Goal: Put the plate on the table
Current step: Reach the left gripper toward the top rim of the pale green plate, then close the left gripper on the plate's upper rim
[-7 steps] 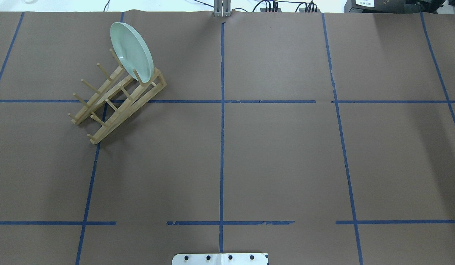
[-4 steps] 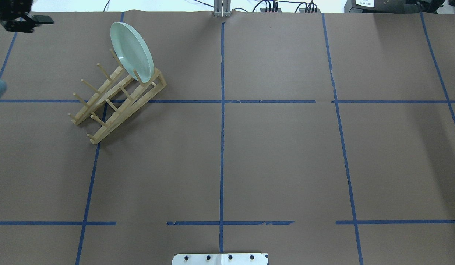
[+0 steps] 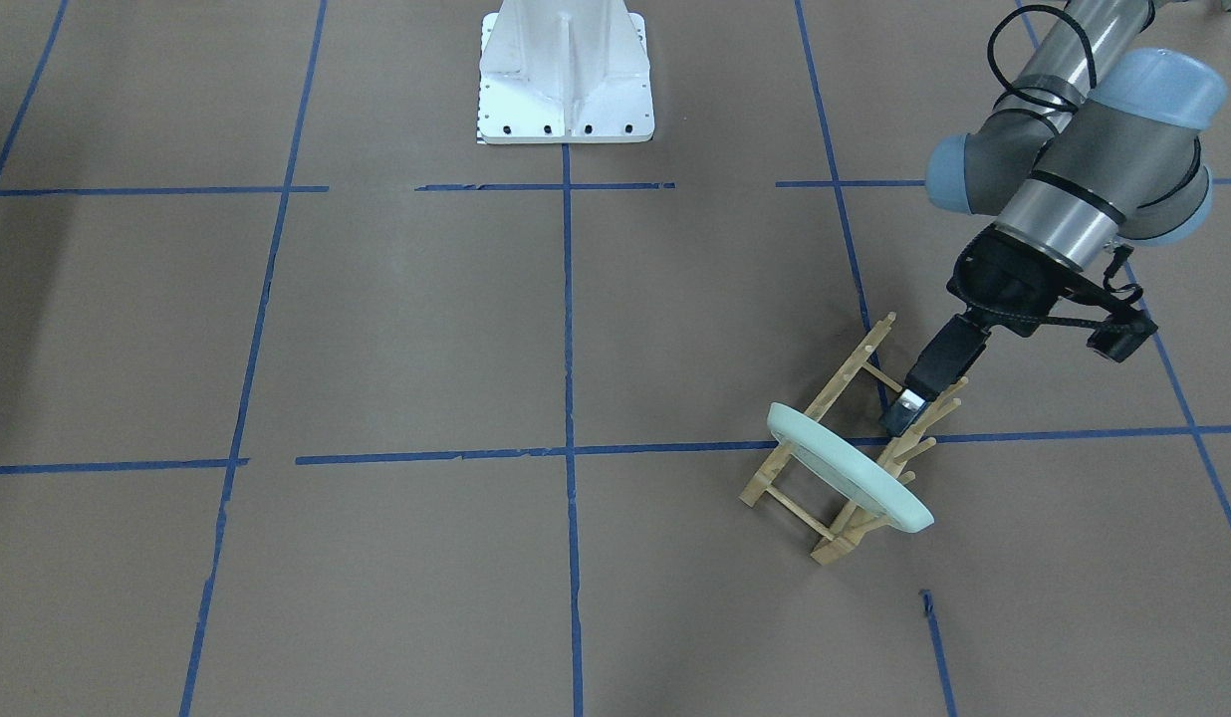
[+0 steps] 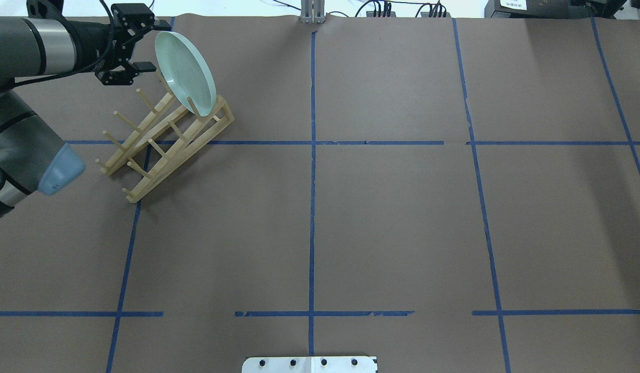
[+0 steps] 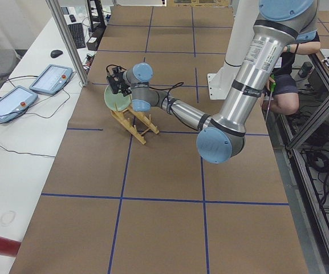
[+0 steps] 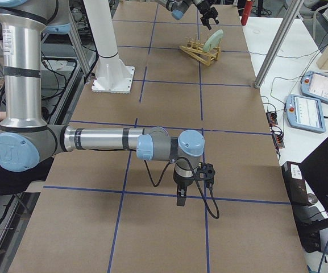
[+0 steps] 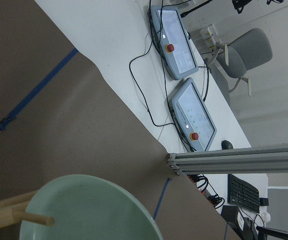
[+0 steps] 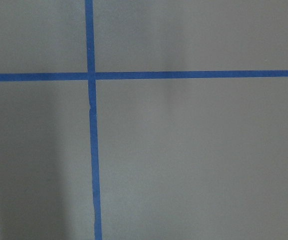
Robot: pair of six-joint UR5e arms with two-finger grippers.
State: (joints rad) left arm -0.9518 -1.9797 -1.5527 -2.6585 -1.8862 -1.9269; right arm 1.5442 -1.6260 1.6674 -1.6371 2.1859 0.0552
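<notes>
The pale mint-green plate (image 4: 188, 70) stands on edge in the far end slot of the light wooden peg rack (image 4: 164, 140) at the table's (image 4: 392, 217) far left. My left gripper (image 4: 151, 45) is open, level with the plate's upper rim on the side facing the rack's empty pegs, close to it; I cannot tell if it touches. In the front-facing view it (image 3: 906, 410) hangs just behind the plate (image 3: 845, 468). The left wrist view shows the plate's rim (image 7: 89, 210) and a peg. My right gripper (image 6: 179, 196) hovers low over the table; I cannot tell whether it is open or shut.
The robot's white base plate (image 4: 309, 364) sits at the near edge. A metal post (image 4: 312, 13) stands at the far edge. Two teach pendants (image 5: 7, 100) lie on the white bench beyond the table. Blue tape lines (image 8: 90, 150) cross under the right wrist.
My left arm has swung in from the left edge and brought its open gripper up to the plate's rim. The plate and rack have not moved.
</notes>
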